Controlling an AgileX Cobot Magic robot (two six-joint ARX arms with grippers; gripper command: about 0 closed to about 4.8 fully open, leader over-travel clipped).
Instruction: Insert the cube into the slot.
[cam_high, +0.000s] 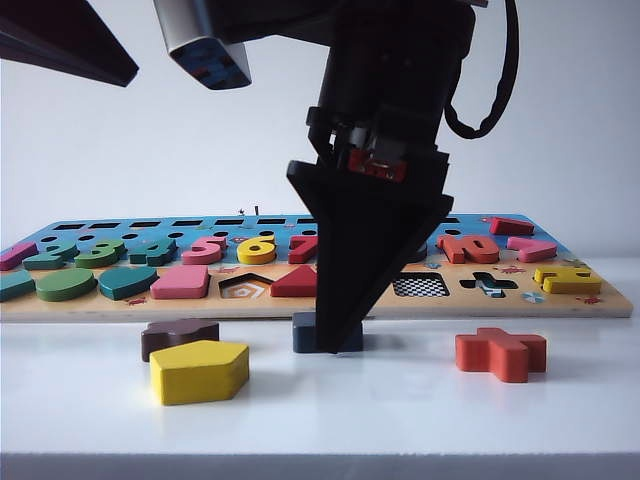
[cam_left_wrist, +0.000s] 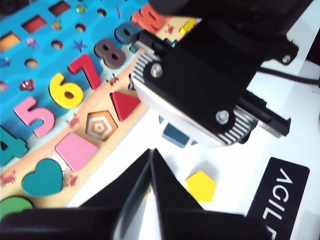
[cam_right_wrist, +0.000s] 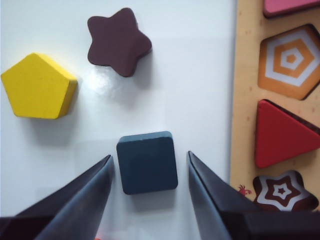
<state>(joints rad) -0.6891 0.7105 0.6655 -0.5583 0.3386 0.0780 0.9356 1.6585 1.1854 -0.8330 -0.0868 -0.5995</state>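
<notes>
The cube, a flat dark navy square block, lies on the white table just in front of the puzzle board. My right gripper points down over it and is open. One finger stands on each side of the cube, with a narrow gap of table showing on both sides. In the exterior view the right gripper covers most of the cube. The slot, a square cut-out with a checkerboard floor, is in the board behind and to the right. My left gripper hangs high at the upper left, shut and empty.
A yellow pentagon and a dark brown lobed block lie left of the cube. An orange-red cross block lies to the right. The board holds a pink trapezoid, a red triangle and coloured numbers.
</notes>
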